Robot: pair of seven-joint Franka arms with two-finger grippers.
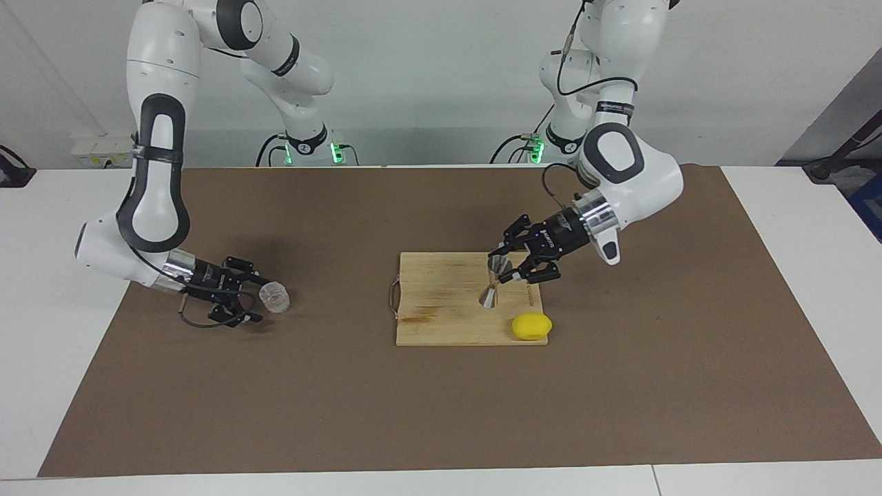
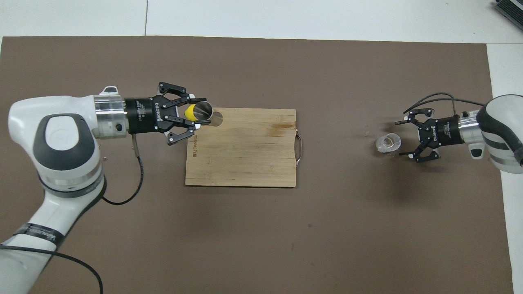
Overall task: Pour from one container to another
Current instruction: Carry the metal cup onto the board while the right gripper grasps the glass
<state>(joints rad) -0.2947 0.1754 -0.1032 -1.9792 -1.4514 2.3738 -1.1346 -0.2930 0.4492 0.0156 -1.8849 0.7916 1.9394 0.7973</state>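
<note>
While the left gripper (image 1: pixel 508 265) stands clamped on the metal jigger (image 1: pixel 494 282), that jigger hangs tilted above the wooden cutting board (image 1: pixel 441 313), near the yellow lump (image 1: pixel 531 326) at the board's corner. Toward the right arm's end of the table, the right gripper (image 1: pixel 256 297) rests low with fingers spread, the glass cup (image 1: pixel 273 297) just ahead of them on the brown mat (image 1: pixel 441 413)

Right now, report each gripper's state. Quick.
Left gripper: shut on the metal jigger, which is held above the cutting board.
Right gripper: open, fingers just short of the glass cup on the mat, not gripping it.
</note>
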